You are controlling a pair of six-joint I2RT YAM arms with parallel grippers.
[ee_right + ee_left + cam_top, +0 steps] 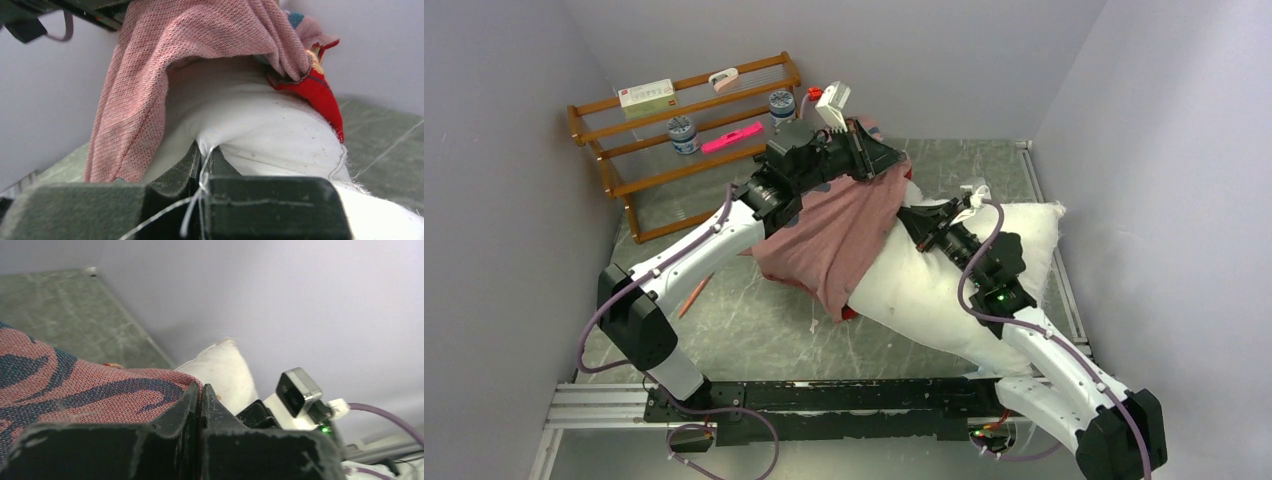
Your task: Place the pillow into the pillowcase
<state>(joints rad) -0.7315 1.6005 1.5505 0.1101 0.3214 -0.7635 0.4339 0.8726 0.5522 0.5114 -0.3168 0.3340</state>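
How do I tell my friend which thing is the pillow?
Look at the green table's right side, by the wall. The pillow is the big, plump white thing lying there, one end under the pinkish pillowcase. Nothing else there is soft and white.

A: Far left corner, a wooden rack (664, 173) stands slantwise on the green marbled surface (754, 335), close to the grey wall (494, 150).
B: On its top level lies a flat white box (646, 95) with a green side. A small pale pink piece (723, 78) sits further right.
A: One level down, a little dark-lidded jar (682, 133) at the left, a second jar (781, 103) at the right end.
B: Between them lies a bright pink marker (732, 137), flat along the slats.
A: And down on the surface, an orange pencil (695, 294), apart from the rack.
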